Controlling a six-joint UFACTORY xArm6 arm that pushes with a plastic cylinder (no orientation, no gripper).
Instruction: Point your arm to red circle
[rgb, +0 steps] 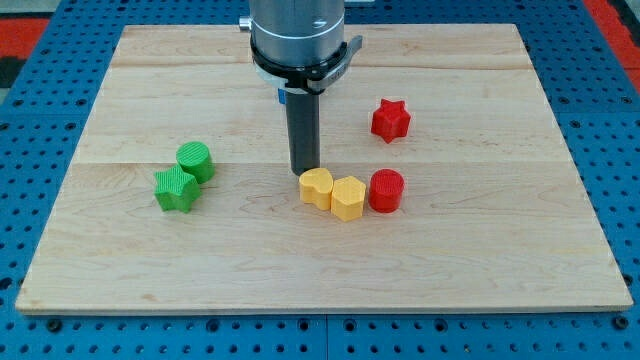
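Note:
The red circle block (386, 190) lies right of the board's middle, just to the right of a yellow hexagon block (348, 197). A yellow heart-shaped block (316, 186) touches the hexagon's left side, so the three form a row. My tip (305, 171) is just above and slightly left of the yellow heart, very close to it or touching it. The tip is about two block widths to the left of the red circle.
A red star block (391, 120) lies above the red circle. A green circle block (195, 160) and a green star block (175, 189) touch each other at the view's left. The wooden board (500, 250) lies on a blue pegboard.

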